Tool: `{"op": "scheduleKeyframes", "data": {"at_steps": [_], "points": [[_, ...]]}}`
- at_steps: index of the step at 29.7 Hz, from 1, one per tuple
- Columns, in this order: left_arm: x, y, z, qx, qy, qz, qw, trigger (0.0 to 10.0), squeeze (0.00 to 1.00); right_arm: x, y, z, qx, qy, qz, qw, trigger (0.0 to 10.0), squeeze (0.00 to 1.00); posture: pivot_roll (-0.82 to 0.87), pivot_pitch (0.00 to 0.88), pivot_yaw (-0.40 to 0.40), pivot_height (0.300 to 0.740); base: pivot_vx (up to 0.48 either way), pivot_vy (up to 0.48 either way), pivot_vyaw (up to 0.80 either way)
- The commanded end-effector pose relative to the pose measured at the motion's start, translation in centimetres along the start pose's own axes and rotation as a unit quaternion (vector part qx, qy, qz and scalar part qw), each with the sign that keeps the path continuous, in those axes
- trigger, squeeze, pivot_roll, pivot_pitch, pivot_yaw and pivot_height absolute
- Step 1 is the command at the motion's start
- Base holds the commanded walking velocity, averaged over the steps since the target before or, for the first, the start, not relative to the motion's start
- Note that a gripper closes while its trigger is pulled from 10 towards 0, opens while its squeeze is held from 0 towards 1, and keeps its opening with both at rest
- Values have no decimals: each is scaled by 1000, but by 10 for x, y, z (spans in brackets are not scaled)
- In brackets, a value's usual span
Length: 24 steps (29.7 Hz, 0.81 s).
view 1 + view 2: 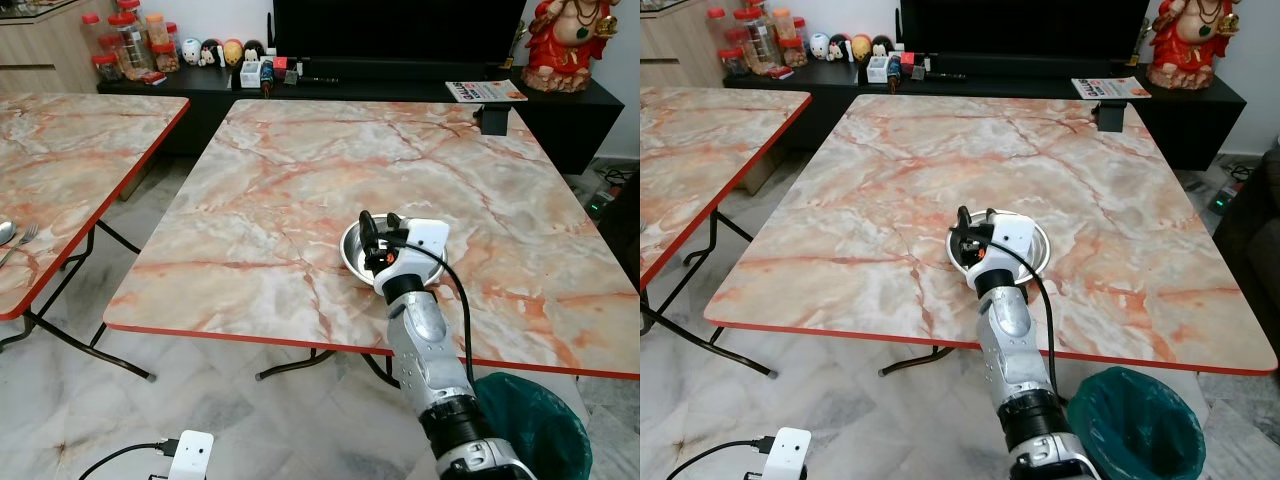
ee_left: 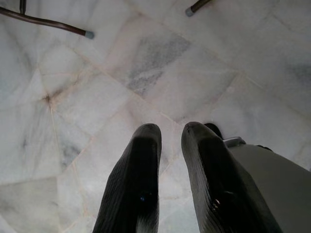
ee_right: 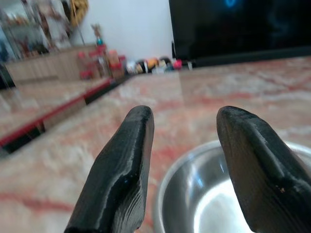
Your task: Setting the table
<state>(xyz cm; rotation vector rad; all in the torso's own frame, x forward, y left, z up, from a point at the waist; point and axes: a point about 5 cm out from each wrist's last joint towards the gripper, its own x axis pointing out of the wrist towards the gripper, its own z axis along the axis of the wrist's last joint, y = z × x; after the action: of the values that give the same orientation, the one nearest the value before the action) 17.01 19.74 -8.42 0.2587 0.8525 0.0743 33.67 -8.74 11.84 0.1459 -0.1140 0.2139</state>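
Table: a marble-patterned top with a red edge (image 1: 300,180) is seen in front of the robot; its surface is largely bare.
Bowl: a steel bowl (image 1: 352,252) is found resting on the table, toward the near edge and right of centre. It appears empty, as far as can be made out.
Right gripper: the right gripper (image 1: 380,225) is held directly over the bowl's near rim. In the right wrist view its two black fingers (image 3: 121,174) are spread wide apart with the rim between them, and nothing is clasped. Whether a fingertip touches the metal cannot be told.
Left gripper: the left gripper (image 2: 170,141) is hung low beside the body, pointed at the pale tiled floor (image 2: 97,87). Its fingers are set close together with a narrow gap, and nothing is held.
Second table: on the robot's left, a matching table (image 1: 70,150) is seen, with a spoon (image 1: 4,232) and a fork (image 1: 20,242) lying at its near edge.
Done: judged from the layout, the bowl has not yet been placed, and the open grasp suggests that it is still to be picked up.
Left: cutlery is judged yet to be brought beside the bowl, and any further dishes remain to be laid.
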Motion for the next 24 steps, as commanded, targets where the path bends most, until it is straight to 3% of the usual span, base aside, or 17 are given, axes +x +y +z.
{"op": "scheduleKeyframes", "data": {"at_steps": [1, 3, 5, 12, 24], "points": [[-1, 1, -2, -7, 1, 3, 1000, 10000, 0, -4, 0, -11, -10, 18, 6, 1000, 10000, 0, 45, 20, 4, 740, 0, 0, 0], [-1, 1, -2, -7, 1, 3, 1000, 10000, 0, -5, 0, -11, -11, 17, 7, 1000, 10000, 0, 45, 20, 4, 740, 0, 0, 0], [0, 2, -1, -14, 1, 10, 1000, 10000, 0, -12, -4, -27, -49, 48, 8, 998, 10000, 0, 51, 20, 1, 740, 0, 0, 0], [1, 6, 3, -22, -4, 15, 1000, 10000, 0, -3, 0, -11, -46, 7, 15, 999, 10000, 0, 46, 18, 7, 740, 0, 0, 0], [1, 4, 3, -23, -5, 9, 1000, 10000, 0, -1, 13, -7, -56, -14, 40, 998, 10000, 0, 48, 18, 7, 740, 0, 351, 0]]}}
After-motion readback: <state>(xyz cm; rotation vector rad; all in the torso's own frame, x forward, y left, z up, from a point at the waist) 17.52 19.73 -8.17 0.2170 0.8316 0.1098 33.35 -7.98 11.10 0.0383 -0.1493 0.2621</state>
